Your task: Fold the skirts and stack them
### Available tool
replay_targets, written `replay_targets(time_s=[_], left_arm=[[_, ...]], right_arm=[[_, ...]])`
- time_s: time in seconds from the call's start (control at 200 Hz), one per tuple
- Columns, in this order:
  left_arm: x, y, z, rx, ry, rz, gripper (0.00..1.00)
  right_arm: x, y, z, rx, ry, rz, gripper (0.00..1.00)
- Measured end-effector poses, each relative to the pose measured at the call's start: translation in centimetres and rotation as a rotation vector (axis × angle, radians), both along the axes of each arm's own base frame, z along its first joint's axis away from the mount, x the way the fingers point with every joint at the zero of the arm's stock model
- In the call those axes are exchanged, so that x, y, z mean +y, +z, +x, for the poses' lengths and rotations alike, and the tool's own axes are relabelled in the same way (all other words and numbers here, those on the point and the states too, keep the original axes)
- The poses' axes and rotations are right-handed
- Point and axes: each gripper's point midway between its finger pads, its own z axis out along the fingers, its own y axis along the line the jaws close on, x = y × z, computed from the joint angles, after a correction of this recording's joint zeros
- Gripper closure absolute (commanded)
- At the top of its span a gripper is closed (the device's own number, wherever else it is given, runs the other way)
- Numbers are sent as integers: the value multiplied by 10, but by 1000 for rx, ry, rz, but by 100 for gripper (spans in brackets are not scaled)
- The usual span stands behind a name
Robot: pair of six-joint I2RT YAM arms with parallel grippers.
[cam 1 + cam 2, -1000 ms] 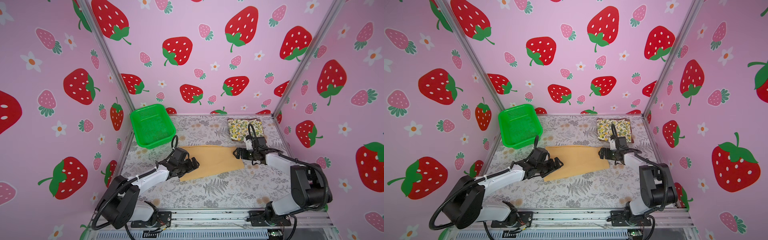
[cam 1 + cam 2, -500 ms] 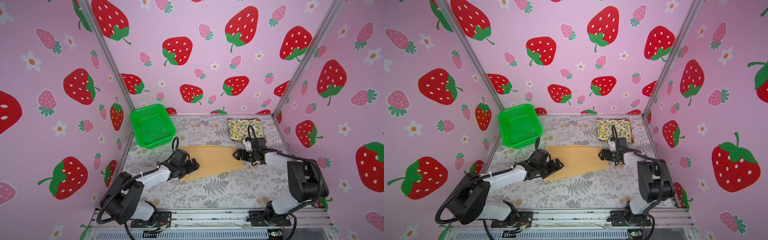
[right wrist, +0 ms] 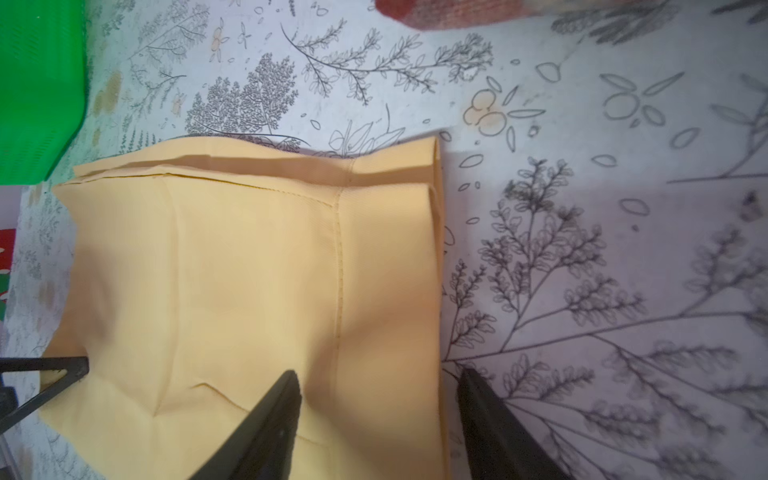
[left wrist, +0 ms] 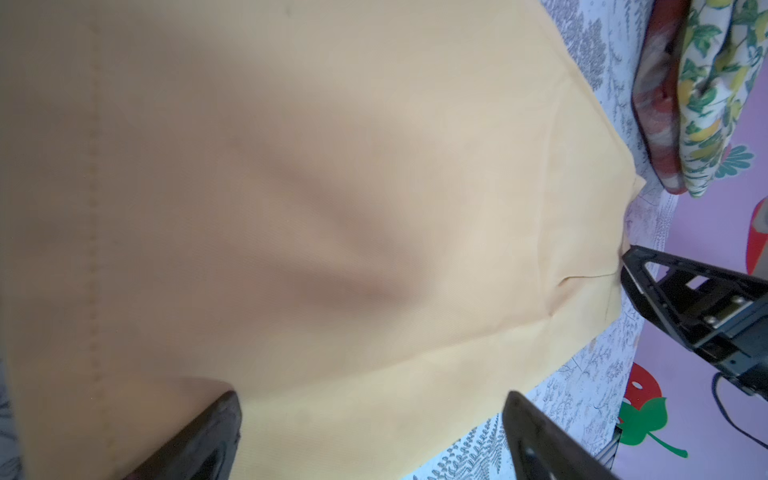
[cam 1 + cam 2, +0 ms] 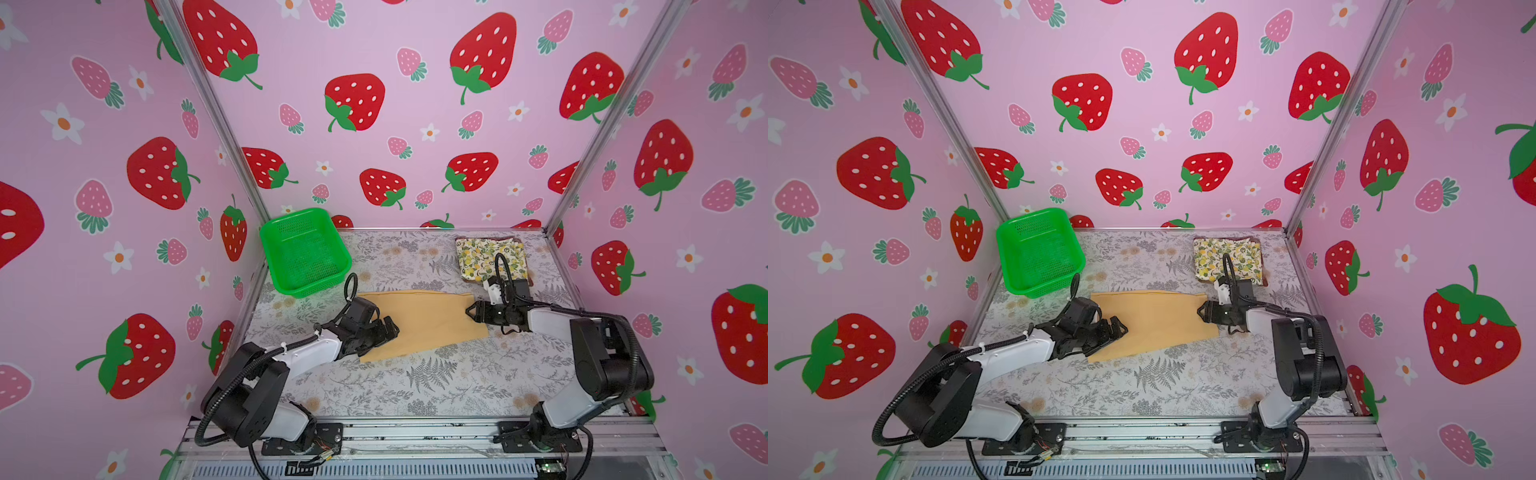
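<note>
The mustard-yellow skirt (image 5: 419, 322) lies flat in the middle of the table. My left gripper (image 5: 390, 328) is low over its left edge and open; in the left wrist view the left gripper (image 4: 372, 399) has one fingertip over the cloth and the other past its edge. My right gripper (image 5: 469, 311) is at the skirt's right edge. In the right wrist view the right gripper (image 3: 378, 374) straddles that edge with its jaws apart. The lemon-print skirt (image 5: 488, 257) lies folded at the back right on the plaid skirt (image 4: 656, 104).
A green perforated basket (image 5: 291, 218) leans against the left wall at the back left, close to the mustard skirt's far left corner. Strawberry-print walls close in the table on three sides. The metal rail with both arm bases (image 5: 415, 432) runs along the front.
The right gripper's jaws have narrowed around the mustard skirt's right edge. The left gripper stays open, almost in place.
</note>
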Motion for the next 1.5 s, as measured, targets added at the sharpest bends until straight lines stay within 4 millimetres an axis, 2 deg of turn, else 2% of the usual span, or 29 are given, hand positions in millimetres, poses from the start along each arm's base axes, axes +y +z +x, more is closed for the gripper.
replay_targets(time_s=[0.08, 0.15, 0.435, 0.6, 0.68, 0.836, 1.046, 1.146, 1.286, 1.386, 1.501], left_arm=[[-1, 0, 1, -3, 0, -1, 1], [-1, 0, 2, -4, 0, -3, 1], [-3, 0, 3, -6, -2, -9, 1], [-4, 1, 5, -9, -2, -13, 1], [-4, 1, 6, -13, -3, -17, 1], [-6, 1, 7, -12, -6, -22, 2], [-6, 2, 6, -1, -23, -14, 2], [-8, 6, 6, 3, -42, -4, 3], [-20, 26, 15, -31, -74, -27, 3], [-35, 44, 21, -69, -108, -55, 3], [-60, 55, 23, -86, -163, -79, 3]], right_arm=[[1, -1, -2, 3, 1, 10, 48], [1, -2, -3, 5, -2, 17, 55], [6, -5, -4, 19, 6, 54, 68], [6, -8, -6, 35, 4, 57, 82], [6, -10, -8, 54, -3, 60, 92], [8, -11, -8, 62, 4, 70, 97], [4, -8, -10, 66, -7, 50, 98], [-4, 1, -14, 61, -26, 8, 98], [-12, 31, -4, -5, -44, -44, 98], [-16, 54, 4, -58, -55, -69, 98], [-21, 72, 6, -96, -67, -113, 99]])
